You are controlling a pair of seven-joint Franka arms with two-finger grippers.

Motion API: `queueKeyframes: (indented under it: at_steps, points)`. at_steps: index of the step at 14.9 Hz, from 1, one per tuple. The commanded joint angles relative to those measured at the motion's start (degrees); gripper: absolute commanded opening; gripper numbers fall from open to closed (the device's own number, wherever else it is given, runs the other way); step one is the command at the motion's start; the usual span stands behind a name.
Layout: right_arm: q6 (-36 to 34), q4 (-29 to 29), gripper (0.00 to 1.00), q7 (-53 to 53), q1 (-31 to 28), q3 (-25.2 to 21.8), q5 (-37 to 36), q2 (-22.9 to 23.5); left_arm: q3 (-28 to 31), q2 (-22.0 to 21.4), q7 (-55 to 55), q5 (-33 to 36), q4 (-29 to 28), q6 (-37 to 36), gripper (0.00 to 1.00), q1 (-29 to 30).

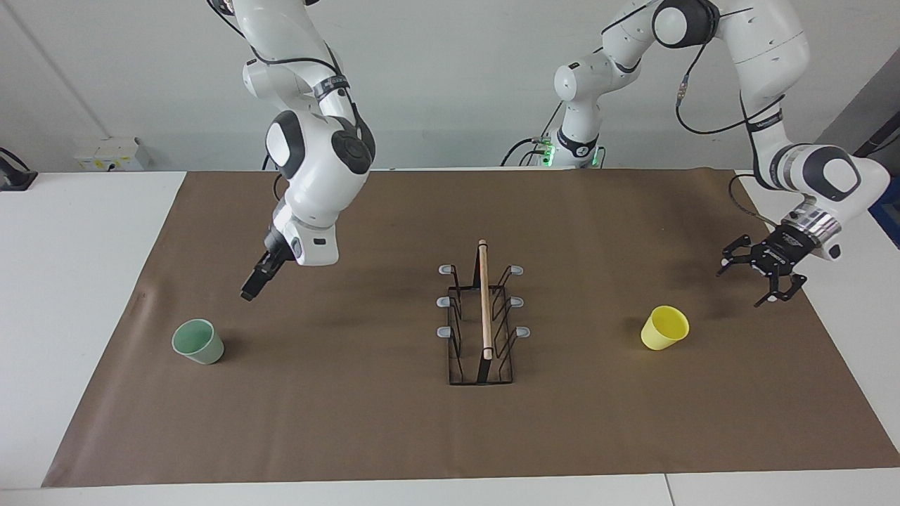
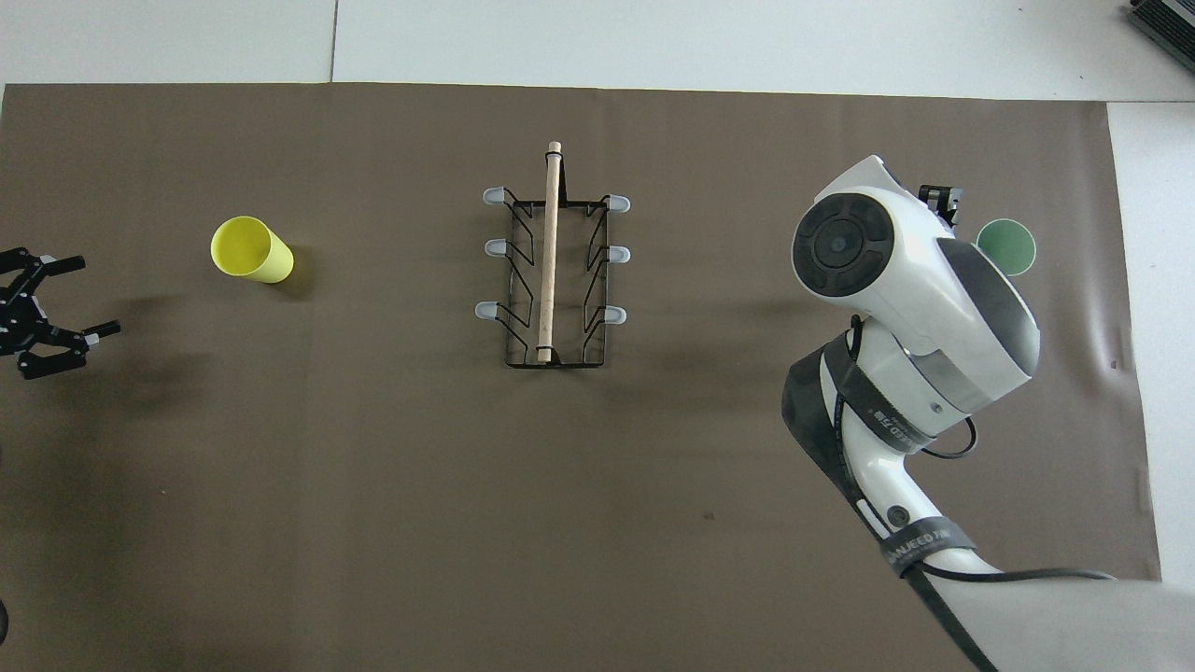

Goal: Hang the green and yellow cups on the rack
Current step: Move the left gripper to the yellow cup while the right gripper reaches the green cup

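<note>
The black wire rack [image 1: 484, 351] with a wooden rod along its top stands mid-mat, its grey-tipped prongs bare; it also shows in the overhead view [image 2: 553, 350]. The pale green cup [image 1: 199, 341] stands mouth up toward the right arm's end, partly hidden by the right wrist in the overhead view [image 2: 1010, 245]. The yellow cup [image 1: 664, 327] stands mouth up toward the left arm's end [image 2: 250, 249]. My right gripper [image 1: 250, 288] hangs over the mat beside the green cup, apart from it. My left gripper [image 1: 744, 284] is open and empty over the mat's edge beside the yellow cup [image 2: 98, 296].
A brown mat [image 1: 351, 422] covers most of the white table [image 1: 70, 281]. A white socket box [image 1: 112, 153] sits at the table's edge nearest the robots, at the right arm's end.
</note>
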Motion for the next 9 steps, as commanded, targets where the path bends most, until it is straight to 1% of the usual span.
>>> queueKeyframes:
  at_steps: [1,3,4,6,8,9]
  points:
    - [3.0,-4.1,1.0,-0.9,-1.2,-0.1,-4.8,-1.8,-0.2,-5.7,4.2,-7.3,-11.1,6.0,1.0,-2.0]
    - [5.4,-4.3,1.0,-5.9,-3.3,0.0,-8.7,-1.3,-0.2,-5.8,7.0,-11.6,-12.9,8.9,1.0,-4.7]
    - [6.9,-5.1,1.0,-6.3,-3.9,-0.1,-10.8,-0.9,-0.2,-5.8,8.8,-13.7,-13.7,10.2,1.0,-5.9]
    - [7.0,-5.6,1.0,-6.3,-4.2,-0.1,-13.9,3.0,-0.2,-5.4,10.3,-16.6,-14.1,13.3,1.0,-8.9]
    - [6.1,-5.3,1.0,-6.3,-3.8,-0.1,-14.7,6.0,-0.2,-5.1,10.3,-20.9,-13.4,14.0,1.0,-10.9]
    - [6.4,-5.1,1.0,-6.3,-3.5,-0.1,-15.0,7.3,-0.2,-5.0,10.5,-21.3,-13.6,14.5,1.0,-11.3]
